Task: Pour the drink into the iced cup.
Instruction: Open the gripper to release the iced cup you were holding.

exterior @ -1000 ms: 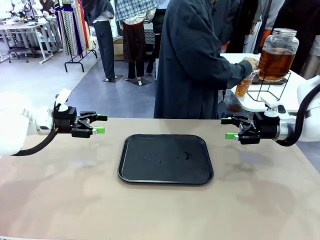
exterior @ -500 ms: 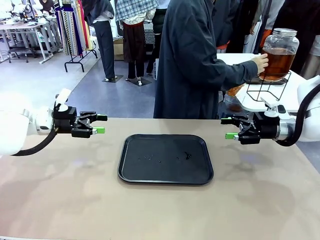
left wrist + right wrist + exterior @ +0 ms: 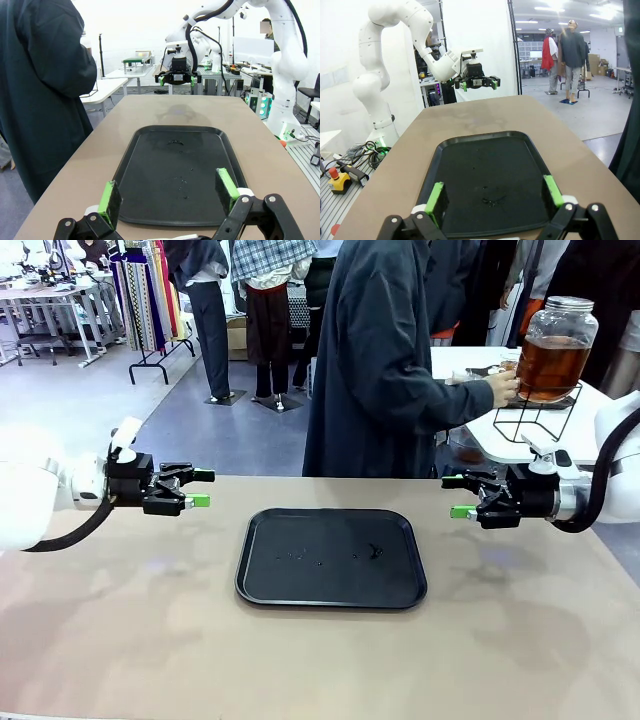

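The drink (image 3: 553, 362) is amber liquid in a big lidded glass jar on a wire stand, on a white table behind the far right. A person in a dark coat (image 3: 375, 360) stands at the far side with a hand (image 3: 500, 388) at the jar's base. The iced cup is hidden. My left gripper (image 3: 203, 489) hovers open and empty left of the black tray (image 3: 300, 585); its green pads (image 3: 109, 197) frame the tray (image 3: 150, 150). My right gripper (image 3: 455, 496) hovers open and empty right of the tray, which also lies below its fingertips (image 3: 437, 197).
A few dark drops lie on the tray's wet floor. The tan tabletop (image 3: 120, 640) spreads wide around it. Each wrist view shows the other arm's gripper across the table: the right gripper (image 3: 177, 78) and the left gripper (image 3: 478, 83). Clothes racks stand far back left.
The person's hand went from the spigot up to the jar's side and back down to its base. The amber-filled cup seen under the spigot has gone from sight. Both arms are still.
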Motion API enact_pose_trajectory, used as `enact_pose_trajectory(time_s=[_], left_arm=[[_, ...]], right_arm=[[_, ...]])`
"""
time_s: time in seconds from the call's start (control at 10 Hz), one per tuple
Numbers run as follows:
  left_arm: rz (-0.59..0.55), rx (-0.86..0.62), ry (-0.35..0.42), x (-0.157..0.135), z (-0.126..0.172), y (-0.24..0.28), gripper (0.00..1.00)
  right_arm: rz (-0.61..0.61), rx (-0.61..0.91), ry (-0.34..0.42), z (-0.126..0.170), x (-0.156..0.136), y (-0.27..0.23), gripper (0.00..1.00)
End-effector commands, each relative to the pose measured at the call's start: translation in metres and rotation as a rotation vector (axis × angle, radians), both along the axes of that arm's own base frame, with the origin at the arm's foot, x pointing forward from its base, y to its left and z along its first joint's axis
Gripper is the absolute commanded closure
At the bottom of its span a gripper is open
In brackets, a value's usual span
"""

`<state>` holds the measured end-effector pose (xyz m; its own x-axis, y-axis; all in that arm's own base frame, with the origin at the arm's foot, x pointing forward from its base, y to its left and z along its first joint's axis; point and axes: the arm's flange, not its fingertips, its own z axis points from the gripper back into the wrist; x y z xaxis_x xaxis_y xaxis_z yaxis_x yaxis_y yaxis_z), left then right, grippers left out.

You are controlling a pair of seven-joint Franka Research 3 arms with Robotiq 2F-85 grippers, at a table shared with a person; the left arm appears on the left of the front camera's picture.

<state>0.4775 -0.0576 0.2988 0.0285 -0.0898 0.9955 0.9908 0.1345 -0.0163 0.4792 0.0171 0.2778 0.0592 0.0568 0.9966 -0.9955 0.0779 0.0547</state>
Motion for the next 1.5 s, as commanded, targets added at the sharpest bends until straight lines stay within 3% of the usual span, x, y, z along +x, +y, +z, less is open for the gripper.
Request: enact_pose_trajectory(time_s=[0.0,1.4], left_arm=[[0.001,0.005,0.001,0.0008,0.0011,-0.0013,0.0],[0.001,0.005,0.001,0.0008,0.0011,-0.0013,0.0]], right_arm=[[0.0,-0.001,-0.004,0.0027,0.001,0.0001,0.0],[0.0,-0.001,-0.004,0.0027,0.001,0.0001,0.0]])
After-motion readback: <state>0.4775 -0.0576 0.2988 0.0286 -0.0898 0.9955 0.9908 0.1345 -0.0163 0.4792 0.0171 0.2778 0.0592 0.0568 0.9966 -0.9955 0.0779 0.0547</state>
